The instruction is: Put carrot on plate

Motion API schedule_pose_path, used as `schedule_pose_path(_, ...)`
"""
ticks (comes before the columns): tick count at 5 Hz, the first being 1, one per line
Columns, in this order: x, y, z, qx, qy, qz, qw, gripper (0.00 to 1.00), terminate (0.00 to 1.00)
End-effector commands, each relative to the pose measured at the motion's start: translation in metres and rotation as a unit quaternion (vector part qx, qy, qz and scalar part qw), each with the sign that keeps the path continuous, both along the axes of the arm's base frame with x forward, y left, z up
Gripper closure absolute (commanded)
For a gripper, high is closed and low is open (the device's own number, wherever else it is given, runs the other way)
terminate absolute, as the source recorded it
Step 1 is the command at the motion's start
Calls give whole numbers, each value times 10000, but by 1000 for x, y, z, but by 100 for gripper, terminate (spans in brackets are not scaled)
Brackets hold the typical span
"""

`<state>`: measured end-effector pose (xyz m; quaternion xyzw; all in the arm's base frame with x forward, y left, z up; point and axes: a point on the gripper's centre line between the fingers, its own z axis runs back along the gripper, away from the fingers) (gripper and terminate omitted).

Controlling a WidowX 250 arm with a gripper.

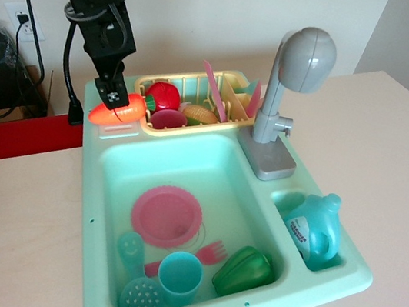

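Note:
The orange carrot (121, 112) with its green top lies on the back left ledge of the teal toy sink (89, 182), pointing left. My black gripper (114, 97) has come down from the upper left and its tip sits right over the carrot's upper side, touching or nearly touching it. Only one of its jaws is visible from this angle. The round pink plate (167, 215) lies flat and empty in the basin, a little left of centre.
A yellow dish rack (200, 84) behind the basin holds a red fruit (164, 96), corn (200, 114) and a dark-pink bowl (168, 120). A grey faucet (296, 67) stands at right. A teal cup (179, 277), green pepper (243, 270), pink fork (208, 253) and blue bottle (314, 228) also sit in the sink.

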<state>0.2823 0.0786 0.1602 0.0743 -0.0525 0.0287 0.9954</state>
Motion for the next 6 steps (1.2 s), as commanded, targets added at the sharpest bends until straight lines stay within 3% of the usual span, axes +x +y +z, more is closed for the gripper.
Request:
schedule_pose_path(1, 3, -2, -14, 35, 75, 65, 9999, 0, 0)
schedule_pose_path(3, 5, -1, -38, 145, 248, 176, 9994, 0, 0)
schedule_pose_path(4, 3, -3, -39, 254, 52, 187, 9995, 100, 0)
schedule_pose_path(6, 1, -16, -28, 342, -378, 39, 9987, 100, 0)
